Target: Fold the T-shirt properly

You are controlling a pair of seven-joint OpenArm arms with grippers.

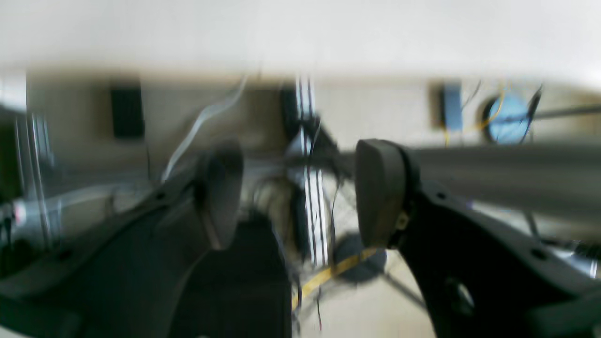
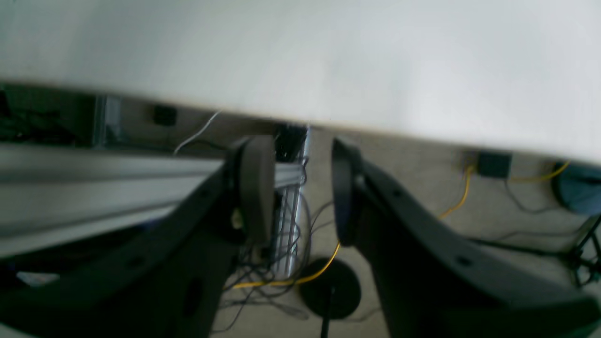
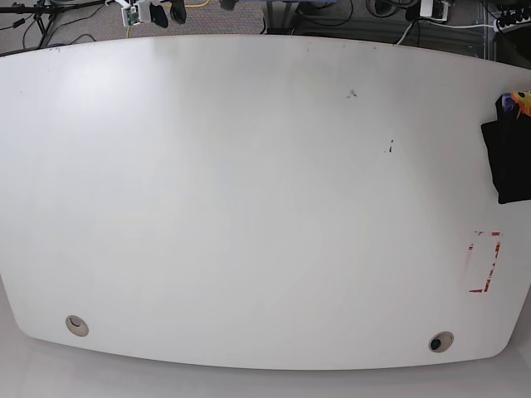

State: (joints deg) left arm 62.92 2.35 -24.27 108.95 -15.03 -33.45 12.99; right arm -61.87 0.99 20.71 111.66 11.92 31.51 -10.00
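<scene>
The black T-shirt [image 3: 508, 157] lies as a compact dark block at the table's right edge in the base view, partly cut off by the frame, with a small orange print [image 3: 523, 104] at its far corner. A gripper just shows at the top edge in the base view. In the left wrist view my left gripper [image 1: 300, 192] is open, with nothing between its pads and floor clutter behind. In the right wrist view my right gripper [image 2: 300, 190] is open with a narrower gap, also holding nothing. Both wrist views look past the white table's edge [image 2: 300, 117]; the T-shirt is out of their sight.
The white table [image 3: 249, 182] has a red tape outline [image 3: 484, 263] near its right front and two round cable holes [image 3: 76, 325] [image 3: 440, 341] near the front edge. Below the table edge are an aluminium beam [image 2: 94, 188], a yellow cable [image 2: 300, 277] and loose wires.
</scene>
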